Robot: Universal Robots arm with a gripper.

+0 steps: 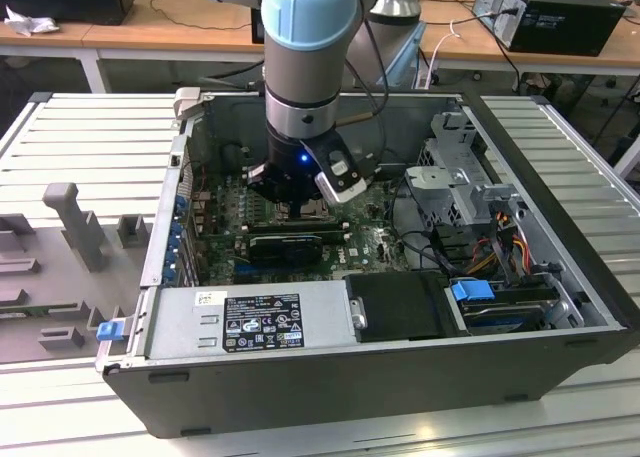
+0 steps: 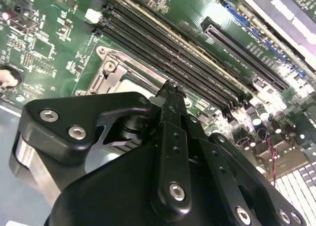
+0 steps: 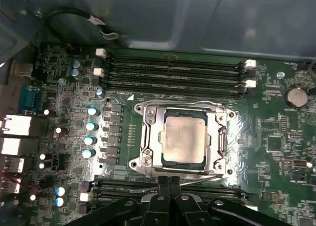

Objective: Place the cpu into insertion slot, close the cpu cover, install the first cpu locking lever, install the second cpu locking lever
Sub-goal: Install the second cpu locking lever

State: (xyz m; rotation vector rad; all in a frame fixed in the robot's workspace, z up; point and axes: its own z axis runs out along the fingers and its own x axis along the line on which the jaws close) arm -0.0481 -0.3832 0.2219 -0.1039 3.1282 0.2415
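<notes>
The arm reaches down into the open computer case (image 1: 560, 277), which lies on its side on the slatted desk (image 1: 90, 147), and the pincer (image 3: 169, 184) hangs low over the green motherboard (image 3: 276, 132). Its two black fingers (image 3: 163, 186) are pressed together with nothing between them, their tips just at the edge of the insertion slot (image 3: 148, 137) that faces the pincer, beside a thin locking lever (image 3: 207, 176) running along that edge.

In the first wrist view the cpu (image 3: 184, 139) sits flat in the insertion slot, its silvery-grey top showing through the square window of the cpu cover (image 3: 222, 137), which lies closed around it. A second lever (image 3: 220, 137) runs along one side of the frame. Long black memory slots (image 3: 173, 72) lie along the far edge of the socket, and more of them lie under the pincer.

In the second wrist view the closed fingertips (image 2: 170, 95) stand right over the metal socket frame (image 2: 111, 70).
</notes>
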